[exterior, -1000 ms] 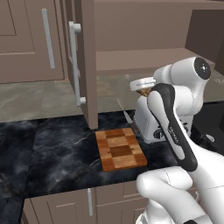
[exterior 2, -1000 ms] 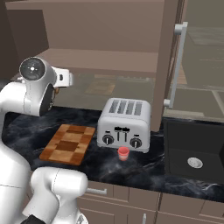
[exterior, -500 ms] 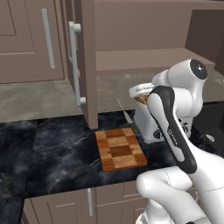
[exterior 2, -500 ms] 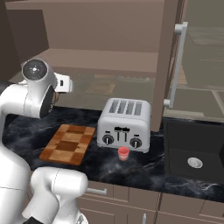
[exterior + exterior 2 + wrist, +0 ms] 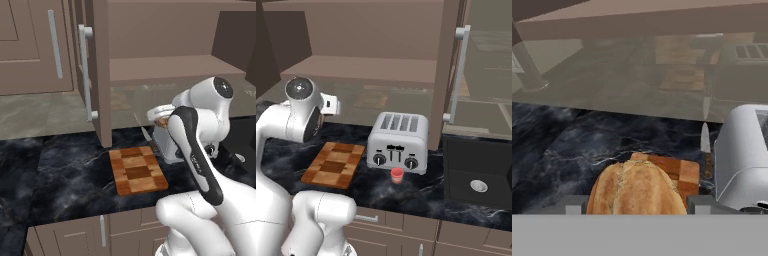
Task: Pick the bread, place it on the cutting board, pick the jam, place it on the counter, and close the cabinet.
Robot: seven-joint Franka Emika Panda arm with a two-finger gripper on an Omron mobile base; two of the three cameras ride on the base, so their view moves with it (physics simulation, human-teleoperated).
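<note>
Golden-brown bread (image 5: 637, 187) sits clamped in the claw (image 5: 637, 206), hiding most of the cutting board (image 5: 682, 175).

Setting: a rendered domestic kitchen. The landmark is the toaster (image 5: 397, 143), a four-slot steel unit on a black marble worktop (image 5: 421, 187). Left of the toaster lies a checkered cutting board (image 5: 333, 164). Right of it, a dark sink (image 5: 478, 175) is set into the worktop. Above it hangs a taupe cabinet (image 5: 381, 35) with an open door (image 5: 448, 65). Drawer fronts (image 5: 406, 230) sit below.
</note>
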